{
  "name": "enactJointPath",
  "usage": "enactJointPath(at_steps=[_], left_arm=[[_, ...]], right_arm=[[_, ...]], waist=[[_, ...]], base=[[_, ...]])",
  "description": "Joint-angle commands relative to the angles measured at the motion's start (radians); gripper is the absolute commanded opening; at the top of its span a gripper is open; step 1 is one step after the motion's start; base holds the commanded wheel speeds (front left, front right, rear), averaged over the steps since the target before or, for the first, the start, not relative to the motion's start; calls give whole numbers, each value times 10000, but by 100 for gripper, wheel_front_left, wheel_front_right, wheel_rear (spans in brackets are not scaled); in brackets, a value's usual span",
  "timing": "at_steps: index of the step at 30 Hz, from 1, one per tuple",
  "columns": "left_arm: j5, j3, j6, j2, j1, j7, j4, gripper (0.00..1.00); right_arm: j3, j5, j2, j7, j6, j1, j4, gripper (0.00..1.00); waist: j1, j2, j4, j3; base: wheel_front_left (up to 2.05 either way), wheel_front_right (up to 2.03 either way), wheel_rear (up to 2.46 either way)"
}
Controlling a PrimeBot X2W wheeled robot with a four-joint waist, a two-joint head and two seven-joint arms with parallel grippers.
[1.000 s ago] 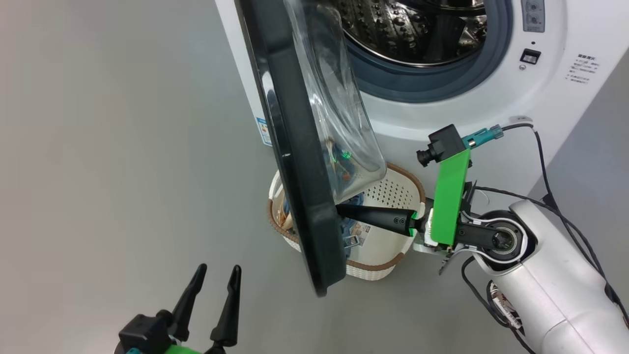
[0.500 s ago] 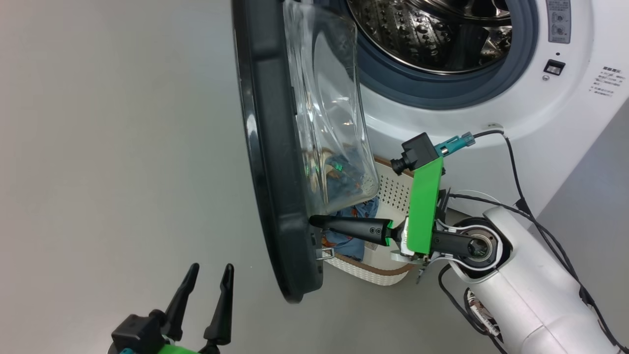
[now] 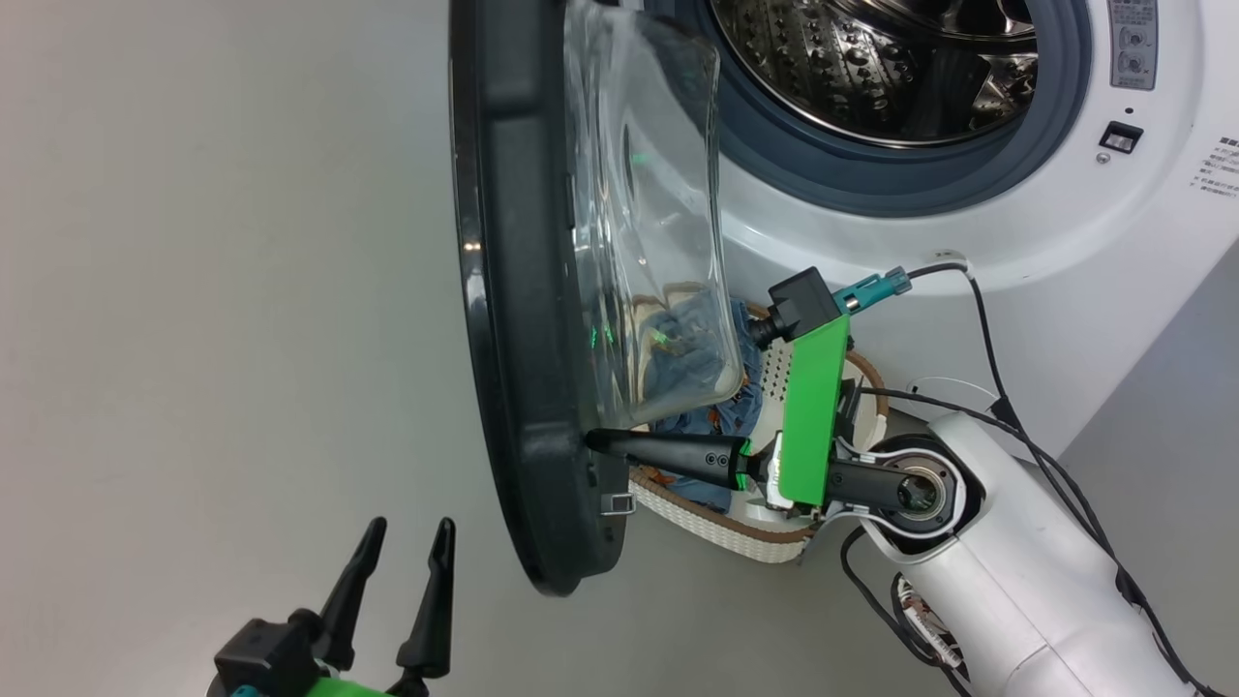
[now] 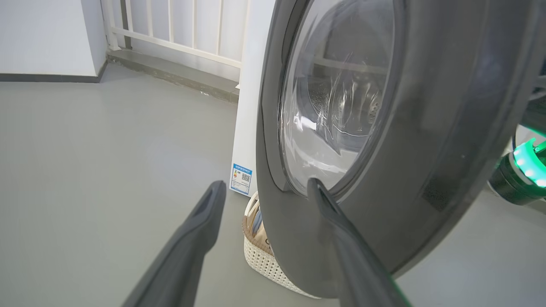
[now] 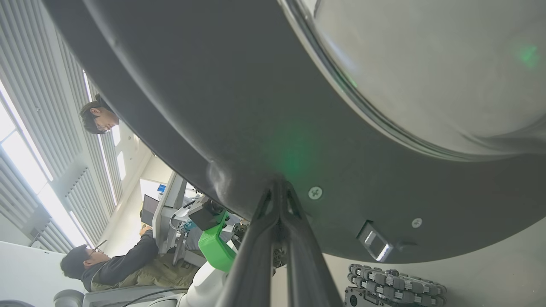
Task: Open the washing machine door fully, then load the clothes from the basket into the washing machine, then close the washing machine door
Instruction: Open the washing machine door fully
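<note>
head view: the washing machine door (image 3: 523,319) stood edge-on down the centre of the frame, swung away from the white washing machine (image 3: 968,242) at the upper right, whose steel drum (image 3: 871,68) was exposed. the right fingers (image 3: 605,443) were pressed shut together, holding nothing, their tip touching the door's inner rim low down, just above the latch. the left fingers (image 3: 433,600) stood spread wide and empty at the lower left, apart from the door. the basket (image 3: 736,537) sat on the floor below the door's glass bowl, at the foot of the machine, with the blue clothes (image 3: 711,421) in it.

risk, as a judgement: the shut fingers only pushed and did not grip, so the tip could slide along the smooth rim or skid onto the glass, and the door might swing back. in the left wrist view the door's outer face loomed close to the spread left fingers, so a wider swing could strike them.

against a second earlier: the whole view had shifted, so the camera had moved. even so, the door stood further from the opening and more upright in the frame, with more of the gasket showing; the right fingers had followed it; the left fingers looked unchanged.
</note>
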Motion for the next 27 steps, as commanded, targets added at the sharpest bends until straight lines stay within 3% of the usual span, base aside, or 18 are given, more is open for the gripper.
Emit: enactJointPath(at_steps=[1,27], left_arm=[[48,369,-31,162,-66,-122,-291,100],[84,491,-31,160,-55,-122,-300,100]], right_arm=[[176,-46,345,-77,17,-61,-272,0],[201,-103,559,-371,17,-155,-128,0]], waist=[[0,0,9,0],[0,0,85,-32]], base=[[0,0,0],[0,0,0]])
